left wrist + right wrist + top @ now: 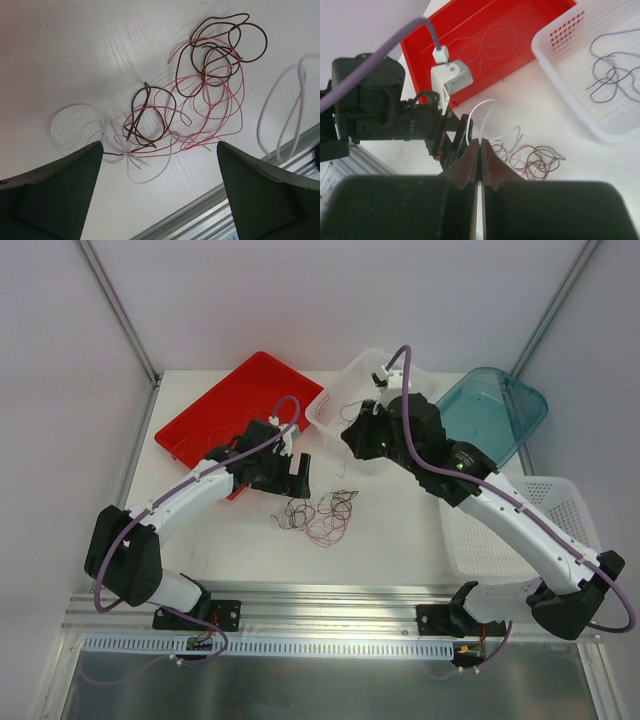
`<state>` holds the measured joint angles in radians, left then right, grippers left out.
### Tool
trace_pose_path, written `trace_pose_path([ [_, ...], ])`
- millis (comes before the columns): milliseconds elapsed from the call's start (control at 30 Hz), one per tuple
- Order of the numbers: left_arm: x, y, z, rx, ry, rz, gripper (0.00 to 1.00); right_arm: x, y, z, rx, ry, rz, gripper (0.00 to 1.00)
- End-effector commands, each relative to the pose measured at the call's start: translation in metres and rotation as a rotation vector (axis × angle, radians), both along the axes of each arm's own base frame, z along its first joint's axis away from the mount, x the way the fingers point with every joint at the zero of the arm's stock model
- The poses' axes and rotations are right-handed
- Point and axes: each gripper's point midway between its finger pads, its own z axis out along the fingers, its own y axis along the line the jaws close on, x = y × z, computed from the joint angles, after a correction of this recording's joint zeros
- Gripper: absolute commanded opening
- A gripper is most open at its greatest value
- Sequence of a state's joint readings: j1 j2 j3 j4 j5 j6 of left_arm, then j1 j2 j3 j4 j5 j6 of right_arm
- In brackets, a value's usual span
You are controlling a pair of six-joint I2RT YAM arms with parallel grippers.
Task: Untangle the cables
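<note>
The cables [322, 510] lie in a tangle on the white table: pink-red, dark brown and whitish thin loops [200, 100]. My left gripper [296, 476] hovers just behind the tangle, open and empty, with the near edge of the tangle between its fingertips [160, 145]. My right gripper [352, 440] is shut on a whitish wire [484, 107] that hangs from its tips [480, 141], free of the tangle [530, 160]. A whitish loop [292, 107] hangs apart at the right in the left wrist view.
A red tray [240, 405] at the back left holds a whitish wire [490, 42]. A white basket [365, 390] behind the tangle holds dark wires [612, 70]. A teal bin [495, 415] and a second white basket [520, 525] stand on the right.
</note>
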<state>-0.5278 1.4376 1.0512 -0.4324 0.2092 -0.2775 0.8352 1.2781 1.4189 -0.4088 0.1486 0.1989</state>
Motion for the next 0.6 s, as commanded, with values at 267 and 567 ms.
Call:
trace_pose_path([
  [267,0.002,-0.002,0.005,-0.027,0.006,0.002,0.99,0.030,-0.121,0.064,-0.114,-0.171,-0.329,0.01],
  [567,0.002,-0.003,0.011,-0.042,-0.006,-0.005,0.99,0.081,-0.249,0.054,-0.141,-0.159,-0.682,0.01],
])
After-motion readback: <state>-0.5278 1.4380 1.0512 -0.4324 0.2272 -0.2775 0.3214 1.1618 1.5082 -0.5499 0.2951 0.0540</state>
